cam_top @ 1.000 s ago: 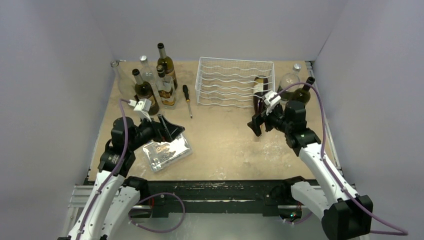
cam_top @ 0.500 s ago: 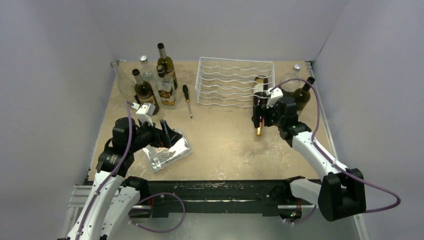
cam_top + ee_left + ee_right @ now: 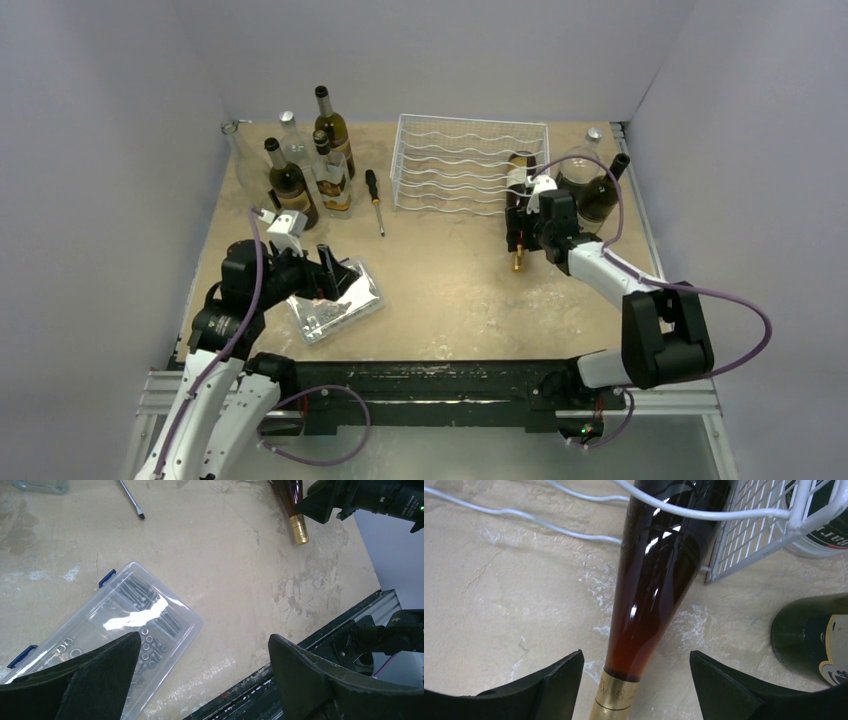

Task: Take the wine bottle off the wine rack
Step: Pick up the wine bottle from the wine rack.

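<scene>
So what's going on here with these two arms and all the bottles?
The right claw is going for the dark wine bottle that lies in the white wire rack, its neck poking out the near side. The claw straddles that neck, jaws open on either side, not gripping yet. The left claw hangs open over a clear box of screws, holding nothing.

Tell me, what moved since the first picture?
The right gripper came down and turned by the wine rack, and its jaws now sit either side of the wine bottle neck, not touching it. The left gripper drifted down slightly over the clear box, open. The wine rack, wine bottle, screwdriver and standing bottles stayed put.
</scene>
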`<action>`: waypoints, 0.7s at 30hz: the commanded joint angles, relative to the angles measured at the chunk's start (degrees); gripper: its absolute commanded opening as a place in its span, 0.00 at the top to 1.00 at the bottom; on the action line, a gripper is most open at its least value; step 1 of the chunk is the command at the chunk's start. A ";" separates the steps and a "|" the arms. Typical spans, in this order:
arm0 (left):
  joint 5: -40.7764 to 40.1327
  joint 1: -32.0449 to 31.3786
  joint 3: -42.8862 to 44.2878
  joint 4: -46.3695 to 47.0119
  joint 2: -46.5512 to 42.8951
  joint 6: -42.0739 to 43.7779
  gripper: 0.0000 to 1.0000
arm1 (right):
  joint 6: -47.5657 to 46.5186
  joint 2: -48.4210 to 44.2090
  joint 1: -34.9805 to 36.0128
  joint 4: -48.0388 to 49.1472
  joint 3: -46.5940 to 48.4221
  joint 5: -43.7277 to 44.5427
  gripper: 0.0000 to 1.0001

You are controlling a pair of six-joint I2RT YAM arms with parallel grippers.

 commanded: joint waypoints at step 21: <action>-0.19 1.72 2.42 0.90 -0.59 1.58 0.00 | 6.46 11.23 0.85 4.10 8.57 2.56 0.47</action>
